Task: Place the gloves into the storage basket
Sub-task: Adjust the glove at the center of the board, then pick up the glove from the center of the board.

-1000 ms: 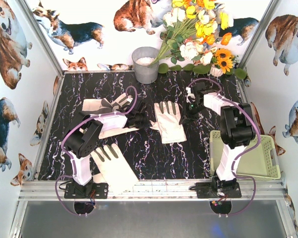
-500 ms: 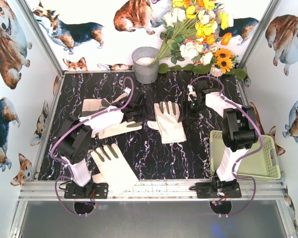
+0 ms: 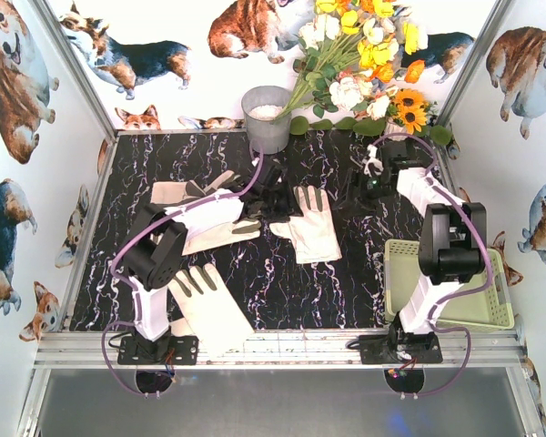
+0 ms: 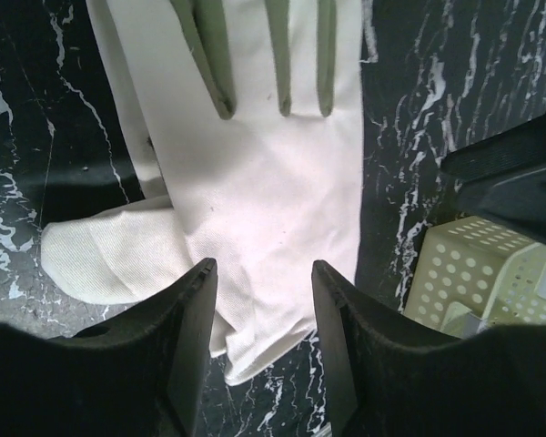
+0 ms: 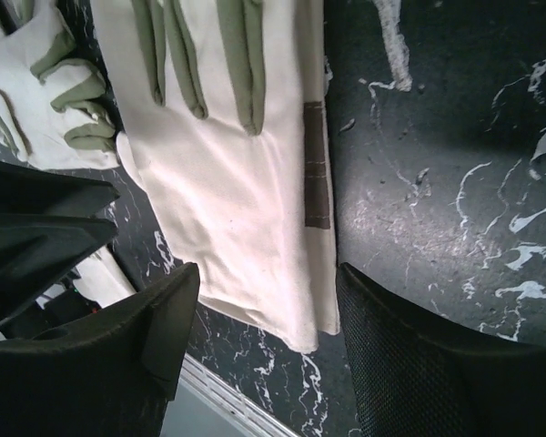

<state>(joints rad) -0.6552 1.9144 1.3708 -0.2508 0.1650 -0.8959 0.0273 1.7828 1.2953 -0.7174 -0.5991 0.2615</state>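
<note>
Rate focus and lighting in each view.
Top external: evenly lit, sharp across the table. Left wrist: middle glove crisp, left pincer's fingers dark and soft in the foreground. Right wrist: same glove clear, right pincer's fingers underexposed, pale sheen on the table.

Gloves point(image 4: 264, 182) matt woven cloth; storage basket point(image 3: 491, 296) smooth perforated plastic; table point(image 3: 346, 282) glossy black marble-look; bucket point(image 3: 267, 123) dull grey metal.

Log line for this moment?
left end effector: open above middle cream-white fabric glove | right end effector: open near it | yellow-green slotted plastic basket: no glove visible
</note>
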